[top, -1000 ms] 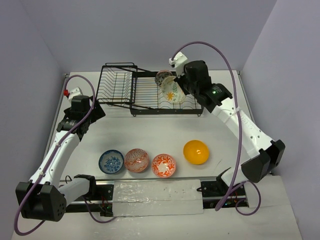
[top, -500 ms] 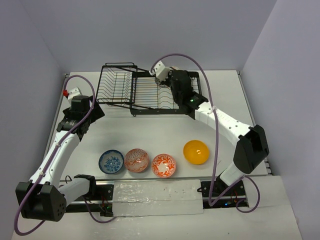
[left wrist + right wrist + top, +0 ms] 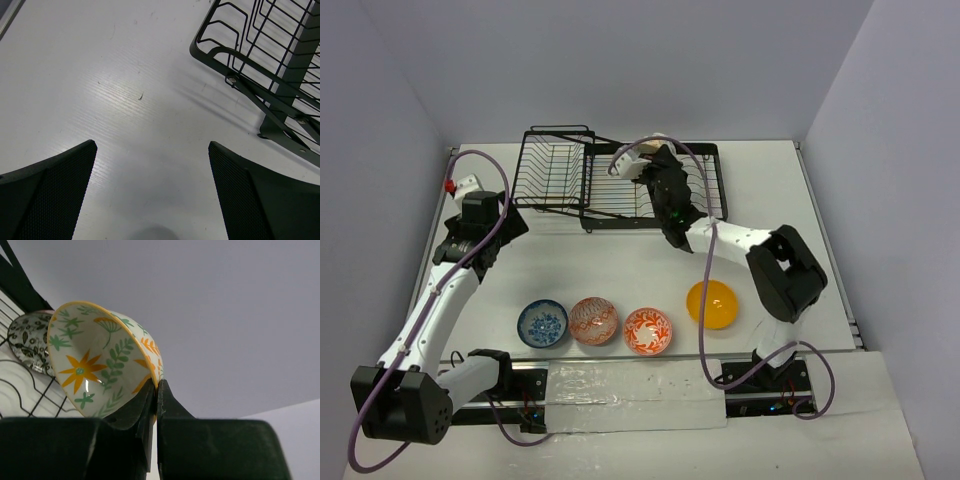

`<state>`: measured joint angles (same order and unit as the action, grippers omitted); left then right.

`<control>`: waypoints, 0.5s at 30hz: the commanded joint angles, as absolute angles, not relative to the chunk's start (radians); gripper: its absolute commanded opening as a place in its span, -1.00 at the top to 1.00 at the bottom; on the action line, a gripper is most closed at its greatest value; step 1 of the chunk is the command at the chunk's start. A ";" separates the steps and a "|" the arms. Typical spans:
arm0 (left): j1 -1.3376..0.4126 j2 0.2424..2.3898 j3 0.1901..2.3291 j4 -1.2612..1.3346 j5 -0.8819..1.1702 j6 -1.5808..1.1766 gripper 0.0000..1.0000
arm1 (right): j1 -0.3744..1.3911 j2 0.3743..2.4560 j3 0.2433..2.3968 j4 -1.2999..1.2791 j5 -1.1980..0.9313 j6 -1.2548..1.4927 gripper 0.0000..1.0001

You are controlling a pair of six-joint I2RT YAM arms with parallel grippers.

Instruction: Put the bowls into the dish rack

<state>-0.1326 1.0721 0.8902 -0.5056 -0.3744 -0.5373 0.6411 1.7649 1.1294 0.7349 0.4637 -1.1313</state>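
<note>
Now right gripper (image 3: pixel 155 386) holds leaf bowl (image 3: pixel 100 360) farther left.

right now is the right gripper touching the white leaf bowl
Touching. The right wrist view shows the right gripper with its jaws pinched shut on the rim of the white leaf bowl, no gap between them.

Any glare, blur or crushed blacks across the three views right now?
Top external: even light, soft shadows, mild sheen on the clear strip by the bases. Left wrist: bright glare streak on the table; dish rack sharp, left gripper dark. Right wrist: leaf-patterned bowl in focus, small highlight inside; right gripper near-black, detail lost.
</note>
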 commanded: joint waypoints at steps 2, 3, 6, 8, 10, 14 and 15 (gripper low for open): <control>-0.135 1.037 0.894 -0.502 -0.406 -0.546 -0.99 | 0.630 1.825 1.129 1.086 0.423 -1.195 1.00; -0.135 1.037 0.893 -0.500 -0.407 -0.545 -0.99 | 0.629 1.851 1.131 1.101 0.414 -1.200 1.00; -0.135 1.034 0.896 -0.503 -0.411 -0.546 -0.98 | 0.618 1.902 1.155 1.154 0.403 -1.201 1.00; -0.135 1.034 0.896 -0.503 -0.414 -0.548 -0.98 | 0.609 1.937 1.164 1.172 0.394 -1.201 1.00; -0.135 1.034 0.896 -0.505 -0.413 -0.549 -0.98 | 0.606 1.960 1.175 1.199 0.396 -1.206 1.00; -0.135 1.034 0.897 -0.506 -0.416 -0.549 -0.99 | 0.600 2.012 1.172 1.261 0.388 -1.206 1.00; -0.135 1.035 0.897 -0.506 -0.414 -0.551 -0.98 | 0.595 2.020 1.170 1.278 0.385 -1.204 1.00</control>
<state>-0.1326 1.0554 0.8902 -0.5060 -0.3923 -0.5396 0.6052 2.0159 1.1263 1.0721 0.4004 -1.1957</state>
